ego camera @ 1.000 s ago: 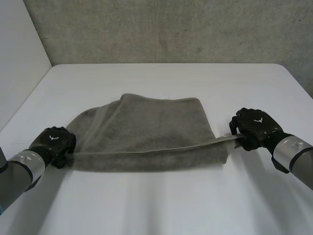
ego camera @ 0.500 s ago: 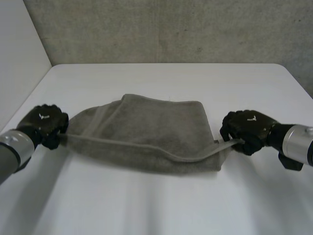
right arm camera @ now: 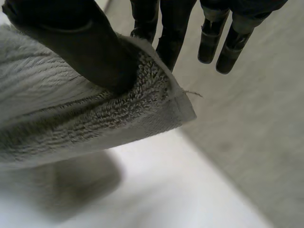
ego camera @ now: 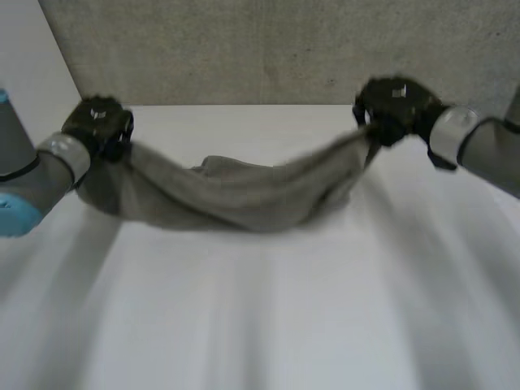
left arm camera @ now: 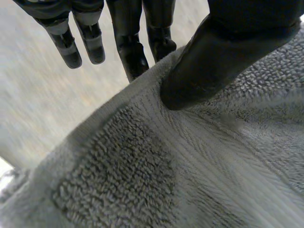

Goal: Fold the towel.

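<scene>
Grey towel, slung between two hands over the white bench.
The left hand pinches one end of the towel's edge between thumb and fingers. The right hand pinches the corner at the other end the same way. The middle sags low and bunched, and whether it touches the bench cannot be told. No finished fold is visible. Judged to be in the first fold: the held edge is not yet laid down, and squaring and further folds remain.
</scene>
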